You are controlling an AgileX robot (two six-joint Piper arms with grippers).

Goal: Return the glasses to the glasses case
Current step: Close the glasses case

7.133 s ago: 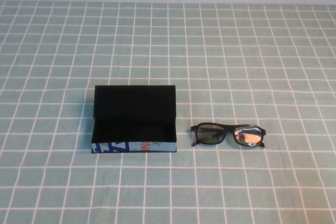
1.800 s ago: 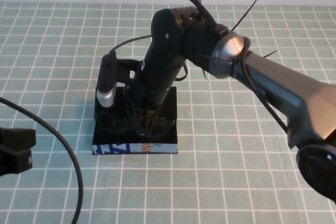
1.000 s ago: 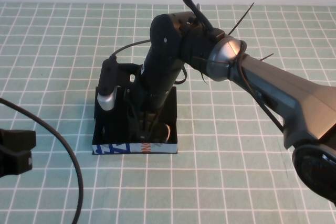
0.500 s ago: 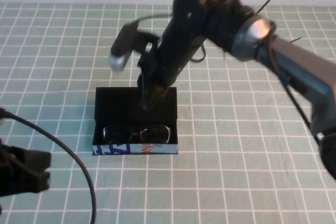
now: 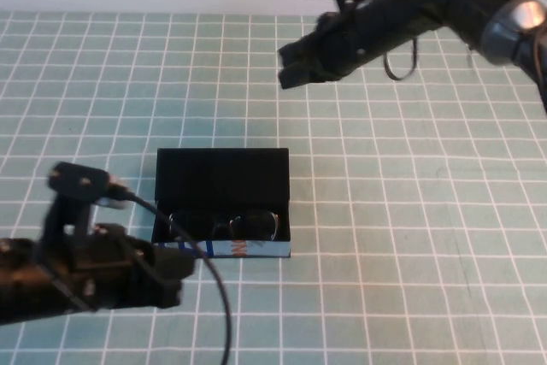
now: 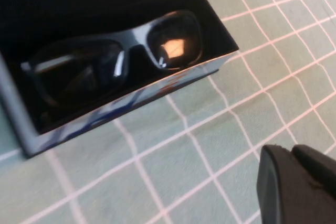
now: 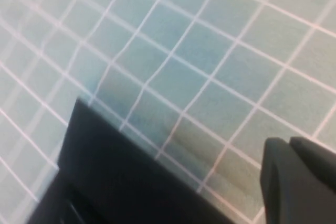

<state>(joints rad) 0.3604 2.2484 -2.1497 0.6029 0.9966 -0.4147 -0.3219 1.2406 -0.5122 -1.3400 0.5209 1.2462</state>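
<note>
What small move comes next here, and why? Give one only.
Probably the left gripper, low at the near left corner of the black rectangular glasses case, should reach for the open hinged lid to shut it. The black thick-framed glasses already lie inside, and the right gripper hangs high beyond the case.

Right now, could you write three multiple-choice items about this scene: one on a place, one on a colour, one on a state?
1. Where are the glasses?
A. Inside the glasses case
B. On the cloth
C. In a gripper

2. What colour is the tablecloth?
A. Red
B. Green with white lines
C. Plain black

3. The case lid is:
A. Shut
B. Missing
C. Open

Answers: 1 A, they lie in the tray. 2 B, the grid shows all over. 3 C, the lining is exposed. The right gripper hangs high beyond the case; the left gripper is near its front.
</note>
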